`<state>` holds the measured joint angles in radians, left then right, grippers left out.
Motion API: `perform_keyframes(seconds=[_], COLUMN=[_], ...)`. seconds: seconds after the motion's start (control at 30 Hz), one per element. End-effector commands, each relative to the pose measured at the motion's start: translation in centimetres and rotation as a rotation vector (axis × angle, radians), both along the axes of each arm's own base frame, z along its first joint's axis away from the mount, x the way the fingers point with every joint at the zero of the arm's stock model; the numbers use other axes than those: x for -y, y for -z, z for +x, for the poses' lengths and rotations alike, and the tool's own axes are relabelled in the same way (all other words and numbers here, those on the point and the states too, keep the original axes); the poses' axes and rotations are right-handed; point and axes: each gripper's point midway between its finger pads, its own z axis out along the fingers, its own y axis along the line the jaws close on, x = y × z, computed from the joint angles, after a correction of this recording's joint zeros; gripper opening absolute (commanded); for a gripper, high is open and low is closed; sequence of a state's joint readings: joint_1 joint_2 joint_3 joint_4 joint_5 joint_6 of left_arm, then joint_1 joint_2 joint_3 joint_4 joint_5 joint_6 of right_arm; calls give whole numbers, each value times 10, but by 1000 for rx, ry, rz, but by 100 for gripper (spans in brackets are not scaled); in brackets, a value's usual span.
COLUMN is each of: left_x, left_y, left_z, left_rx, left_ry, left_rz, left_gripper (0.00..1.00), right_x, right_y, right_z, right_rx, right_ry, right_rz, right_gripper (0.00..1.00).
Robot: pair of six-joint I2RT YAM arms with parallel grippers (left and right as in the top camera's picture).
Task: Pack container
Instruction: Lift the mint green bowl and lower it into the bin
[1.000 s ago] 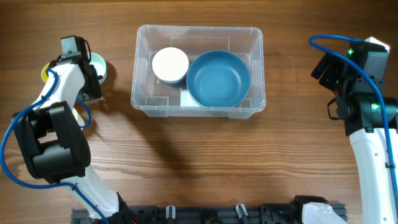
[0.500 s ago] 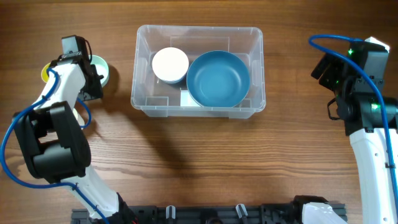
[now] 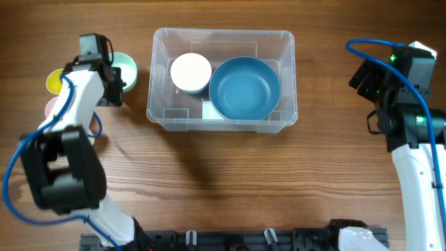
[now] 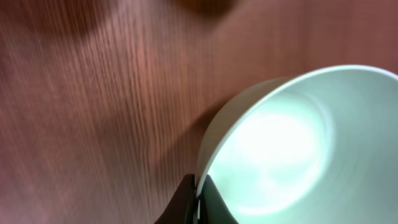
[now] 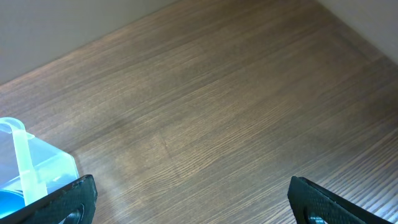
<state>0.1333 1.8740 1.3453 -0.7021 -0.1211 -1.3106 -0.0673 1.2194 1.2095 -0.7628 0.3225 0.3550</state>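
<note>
The clear plastic container (image 3: 164, 111) stands at the table's middle back, with a white bowl (image 3: 190, 72) and a large blue bowl (image 3: 244, 87) inside; its corner shows in the right wrist view (image 5: 28, 165). My left gripper (image 3: 117, 82) is shut on the rim of a pale mint green cup (image 3: 127, 68), just left of the container. In the left wrist view the fingers (image 4: 189, 202) pinch the cup's (image 4: 292, 143) wall. My right gripper (image 3: 364, 75) is open and empty at the far right, over bare wood (image 5: 193, 202).
A yellow cup (image 3: 56, 81) and a pink cup (image 3: 50, 107) sit at the far left, partly under my left arm. The table's front edge holds a black rack (image 3: 230, 240).
My left gripper has moved right and slightly back with the mint green cup, toward the container. The yellow cup is now less covered. The right arm has not moved.
</note>
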Motion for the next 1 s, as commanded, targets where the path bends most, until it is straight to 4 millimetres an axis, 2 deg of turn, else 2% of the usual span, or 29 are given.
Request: perform_keyframes(seconds=[0.0,0.03,0.07,0.23,0.3,0.4,0.5,0.6,0.73,0.87,0.97], left_x=[7,17,23,70,93,123,152,171,197,202,197], left_y=[-100,-125,-138,-230,-254,-264,-255,-231,-190,-147,-112], left_z=[13,11,9,-8,-16,-22,-23,-18,-9,5,13], left_rx=[210,274,310,575,642,667,643,561,465,361,269], left_ry=[188,256,285,524,634,763,875,922,982,992,966], left_rz=[68,58,46,71,124,176,200,243,207,185,196], left_gripper=[4,4,4,4,4,4,4,4,4,4,4], right_x=[3,3,3,3,3,3,3,3,3,3,3], right_y=[-3,-3,-3,-3,-3,-3,-3,-3,-3,-3,-3], right_z=[0,0,0,0,0,0,0,0,0,0,0], right_rx=[11,11,11,11,11,12,11,11,11,11,11], right_ry=[20,20,20,20,20,20,20,20,20,20,20], right_rz=[-2,-2,-2,-2,-2,-2,-2,-2,-2,-2,-2], right_gripper=[100,100,100,100,100,100,100,100,100,99,100])
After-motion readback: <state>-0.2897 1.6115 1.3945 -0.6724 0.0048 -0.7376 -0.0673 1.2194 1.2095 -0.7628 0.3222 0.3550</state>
